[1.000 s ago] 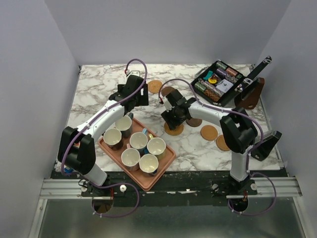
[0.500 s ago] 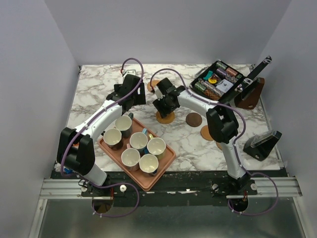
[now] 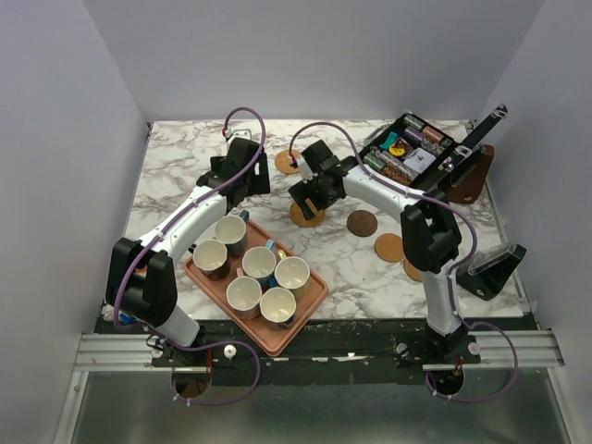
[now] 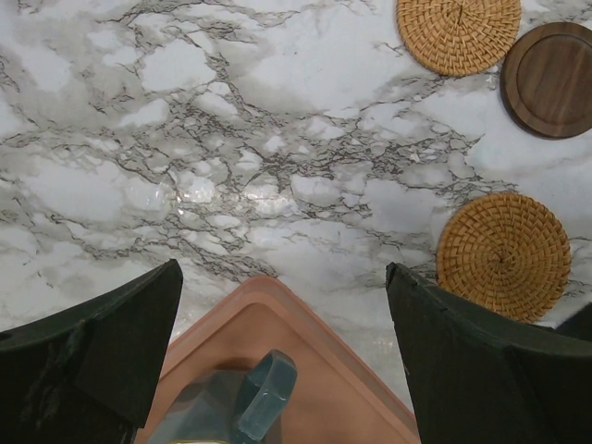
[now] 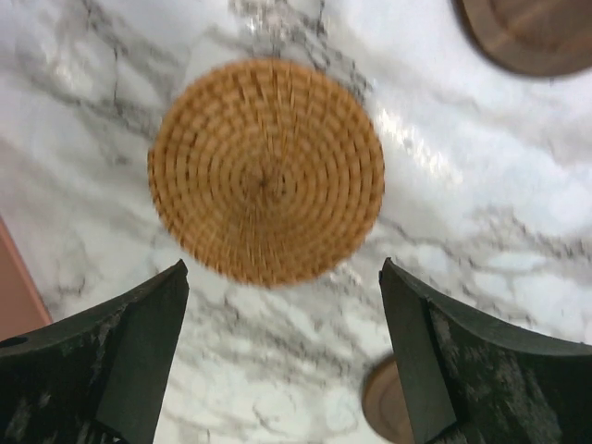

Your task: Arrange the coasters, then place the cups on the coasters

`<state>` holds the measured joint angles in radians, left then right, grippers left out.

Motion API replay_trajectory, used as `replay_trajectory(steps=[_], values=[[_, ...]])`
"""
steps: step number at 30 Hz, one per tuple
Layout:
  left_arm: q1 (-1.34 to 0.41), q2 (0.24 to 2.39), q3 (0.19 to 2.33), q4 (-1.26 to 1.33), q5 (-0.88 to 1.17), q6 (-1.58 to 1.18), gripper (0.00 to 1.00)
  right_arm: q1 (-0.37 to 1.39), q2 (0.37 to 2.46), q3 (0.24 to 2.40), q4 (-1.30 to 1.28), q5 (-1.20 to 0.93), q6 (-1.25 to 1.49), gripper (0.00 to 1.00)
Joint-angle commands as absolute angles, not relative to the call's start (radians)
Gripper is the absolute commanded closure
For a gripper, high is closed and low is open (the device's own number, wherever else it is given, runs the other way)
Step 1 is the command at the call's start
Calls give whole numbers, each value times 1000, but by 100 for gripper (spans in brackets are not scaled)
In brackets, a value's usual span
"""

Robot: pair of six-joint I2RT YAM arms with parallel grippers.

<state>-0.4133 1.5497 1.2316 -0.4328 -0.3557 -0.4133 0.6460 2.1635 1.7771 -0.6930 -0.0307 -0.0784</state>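
Marble-print table, pale plain walls round it. Right end effector has its jaws spread wide with nothing in them. It hangs just over the woven coaster, which lies flat on the table and looks clear of both fingers, though that view is smeared. Left end effector is also wide and empty, over the far corner of the pink tray, with a cup handle right below it.

Further out, a dark coaster sits just beside the far woven coaster, near the back. A second dark coaster lies to the right of the right end effector. Beyond that is the right-side woven coaster, then the edge coaster, partly hidden behind the right arm. The discs are scattered with uneven gaps and form no clear row. All six cups stand in the tray, none on a coaster.

Step in hand, as I judge it, is arranging the coasters; the cup part has not begun. The next move likely calls for the right arm to lower and close on the woven coaster right below it. This is thin and flat, so it needs a low approach and a pinch at the edge. The left arm is well placed to take a cup by the rim once spots are set
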Motion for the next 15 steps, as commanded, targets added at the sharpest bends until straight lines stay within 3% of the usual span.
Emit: replay_trajectory(steps=[1, 9, 15], values=[[-411, 1526, 1224, -408, -348, -425, 1, 641, 2065, 1637, -664, -37, -51, 8], [-410, 1548, 1239, -417, -330, -405, 1, 650, 2026, 1467, -572, -86, -80, 12], [-410, 1545, 1247, -422, -333, -400, 1, 666, 2103, 1518, -571, -51, -92, 28]])
